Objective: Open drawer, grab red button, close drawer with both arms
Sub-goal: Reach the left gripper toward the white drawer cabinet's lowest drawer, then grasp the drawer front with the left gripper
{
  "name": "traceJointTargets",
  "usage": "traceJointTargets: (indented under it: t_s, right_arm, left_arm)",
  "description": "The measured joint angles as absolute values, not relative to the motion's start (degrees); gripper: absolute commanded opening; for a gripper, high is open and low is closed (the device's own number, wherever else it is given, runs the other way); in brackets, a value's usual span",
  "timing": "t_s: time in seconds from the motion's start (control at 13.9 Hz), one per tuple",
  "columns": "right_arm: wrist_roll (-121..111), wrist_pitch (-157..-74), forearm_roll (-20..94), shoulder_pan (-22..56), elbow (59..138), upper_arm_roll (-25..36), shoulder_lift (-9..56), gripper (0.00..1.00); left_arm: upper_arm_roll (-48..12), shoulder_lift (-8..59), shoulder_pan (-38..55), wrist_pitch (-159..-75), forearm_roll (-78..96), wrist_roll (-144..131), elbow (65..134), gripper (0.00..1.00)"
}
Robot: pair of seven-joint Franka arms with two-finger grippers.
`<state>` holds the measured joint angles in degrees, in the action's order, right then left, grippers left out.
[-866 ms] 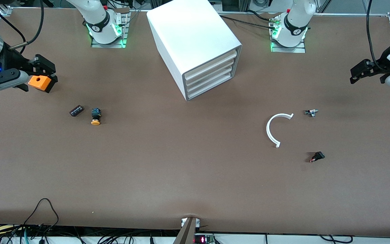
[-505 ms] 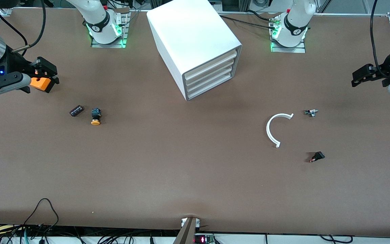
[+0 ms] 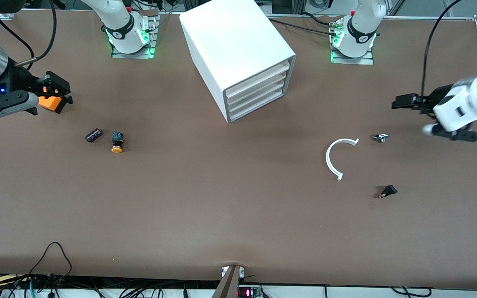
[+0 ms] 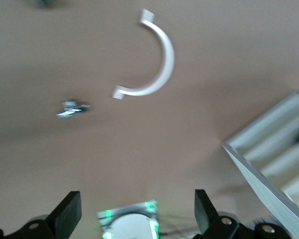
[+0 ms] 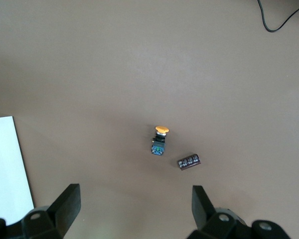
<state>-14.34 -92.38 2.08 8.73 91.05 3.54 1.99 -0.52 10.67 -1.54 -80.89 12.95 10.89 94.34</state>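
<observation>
From the front we see the white box-shaped cabinet (image 3: 238, 54) on the brown counter (image 3: 222, 198), its four cream-fronted drawers (image 3: 257, 92) shut, contents hidden. No red-capped button shows. In the wrist views, left gripper (image 4: 134, 211) and right gripper (image 5: 134, 204) hover spread, holding nothing.

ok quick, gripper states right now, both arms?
Left gripper: open, empty, over bare table near the small metal part.
Right gripper: open, holding nothing, over bare table near the yellow-topped button.
</observation>
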Motion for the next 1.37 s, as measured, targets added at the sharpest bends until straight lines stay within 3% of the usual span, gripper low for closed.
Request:
traceJointTargets:
  t_s: [0.36, 0.72, 0.94, 1.08, 1.37]
  right_arm:
    - [-14.34, -92.38, 2.07, 8.73, 91.00, 3.53, 1.99, 0.99]
    - [-14.34, -92.39, 2.07, 8.73, 90.96, 3.53, 2.00, 0.99]
    - [-14.34, -92.39, 2.07, 8.73, 90.94, 3.53, 2.00, 0.99]
    - [-14.34, -92.39, 2.07, 8.73, 90.94, 3.53, 2.00, 0.99]
    - [-14.34, -92.39, 2.07, 8.67, 90.92, 3.53, 2.01, 0.99]
  left_arm:
    - [-1.97, 22.14, -1.30, -73.98, 28.49, 21.42, 94.56, 1.00]
    - [-8.63, 36.96, -0.43, -73.81, 40.93, 25.74, 94.47, 0.96]
    - [-11.22, 41.85, 0.29, -73.77, 46.44, 28.19, 94.44, 0.93]
    - [-11.84, 44.07, 1.41, -74.93, 50.77, 34.11, 95.12, 0.88]
    - [-12.00, 45.33, 4.54, -81.10, 59.20, 48.97, 101.65, 0.69]
